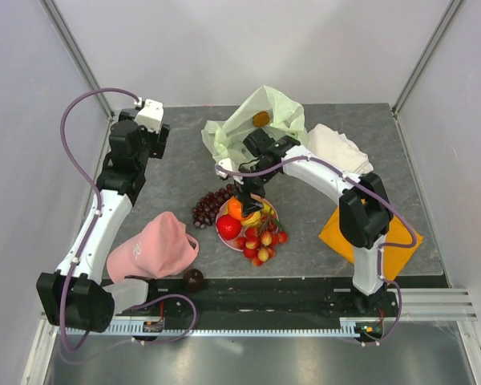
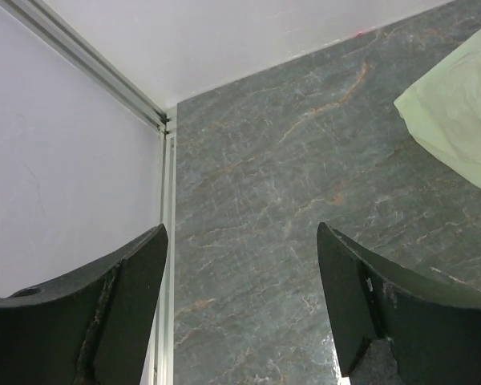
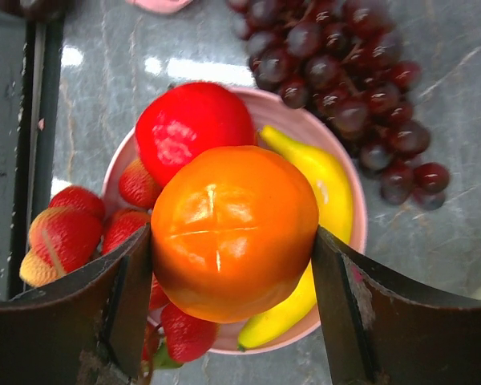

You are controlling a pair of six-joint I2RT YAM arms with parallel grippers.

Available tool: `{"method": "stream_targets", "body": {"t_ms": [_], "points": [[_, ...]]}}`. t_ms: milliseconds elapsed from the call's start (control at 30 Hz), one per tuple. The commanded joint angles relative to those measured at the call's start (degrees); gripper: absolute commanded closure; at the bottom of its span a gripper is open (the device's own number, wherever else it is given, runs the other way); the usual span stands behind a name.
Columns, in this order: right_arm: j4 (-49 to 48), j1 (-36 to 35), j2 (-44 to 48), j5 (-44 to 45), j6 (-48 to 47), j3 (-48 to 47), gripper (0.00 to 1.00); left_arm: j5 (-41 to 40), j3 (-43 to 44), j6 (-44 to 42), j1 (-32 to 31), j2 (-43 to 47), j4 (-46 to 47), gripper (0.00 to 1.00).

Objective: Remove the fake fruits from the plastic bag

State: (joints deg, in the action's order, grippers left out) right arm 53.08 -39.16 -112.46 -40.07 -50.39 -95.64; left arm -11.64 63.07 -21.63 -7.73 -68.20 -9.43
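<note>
My right gripper [image 1: 242, 207] is shut on an orange [image 3: 234, 228] and holds it just above the pink plate [image 3: 359, 228]; both fingers press its sides. On the plate lie a red apple [image 3: 194, 128] and a yellow banana [image 3: 325, 180]. The berry cluster [image 3: 64, 237] spills over the plate's near side. The dark grape bunch [image 1: 211, 204] lies left of the plate [image 1: 229, 240]. A dark plum [image 1: 193, 279] sits at the table's front edge. The pale yellow-green plastic bag [image 1: 252, 120] lies behind, with an orange fruit [image 1: 260, 119] showing through it. My left gripper [image 2: 240, 233] is open and empty at the back left.
A pink cap [image 1: 154, 247] lies at the front left. A white folded cloth [image 1: 337, 148] is at the back right and an orange cloth [image 1: 369, 237] at the front right. A wall rail [image 2: 164, 241] runs along the table's left edge.
</note>
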Motion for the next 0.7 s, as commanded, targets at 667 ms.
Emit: {"method": "stream_targets", "body": {"t_ms": [667], "points": [[3.3,0.7,-2.9,-0.5,4.2,-10.8,0.62,2.9,-0.8,5.3,0.2,-0.1,0.3,0.18]]}}
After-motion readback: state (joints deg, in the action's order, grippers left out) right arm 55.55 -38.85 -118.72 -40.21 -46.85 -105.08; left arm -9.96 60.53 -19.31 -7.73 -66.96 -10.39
